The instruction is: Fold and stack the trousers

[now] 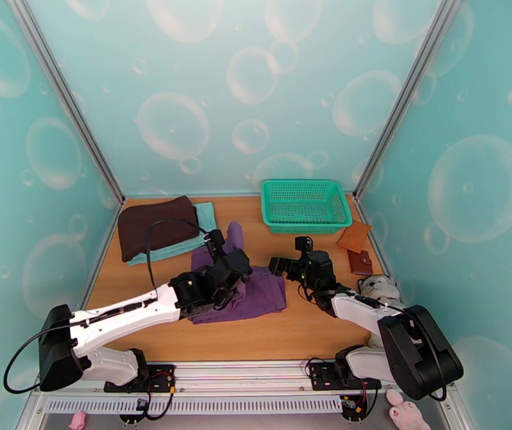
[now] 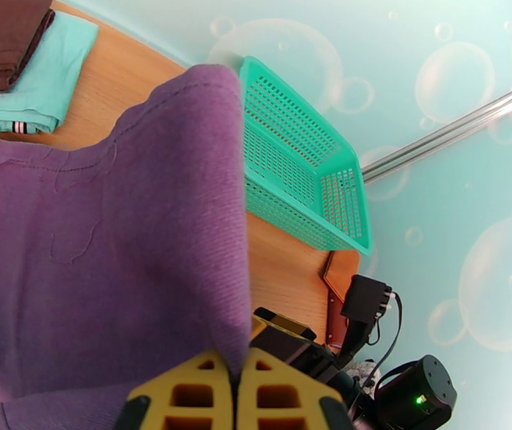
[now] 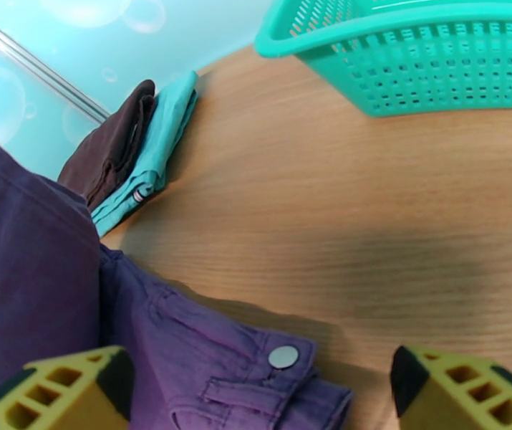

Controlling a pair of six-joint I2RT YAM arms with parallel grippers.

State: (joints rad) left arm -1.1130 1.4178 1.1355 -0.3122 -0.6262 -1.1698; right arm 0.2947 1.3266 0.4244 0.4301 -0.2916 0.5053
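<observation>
Fingers (image 2: 191, 392) of your left gripper (image 2: 235, 374) clamp a raised fold of the trousers (image 1: 256, 292), which lie mid-table. Your right gripper (image 3: 256, 395) gapes wide, holding nothing, over the waist edge by the button (image 3: 283, 356). Bare table (image 1: 291, 331) runs from that edge to the basket (image 1: 306, 225). Two folded cloths (image 1: 157, 223) lie far left.

Bare desk (image 1: 277, 338) lies open along the near edge and between the purple trousers (image 1: 266, 292) and the green basket (image 1: 304, 204). The far left corner is blocked by a dark brown cloth (image 1: 157, 225) stacked on a teal cloth (image 1: 177, 246). Small brown leather items (image 1: 356, 239) crowd the right edge.
</observation>
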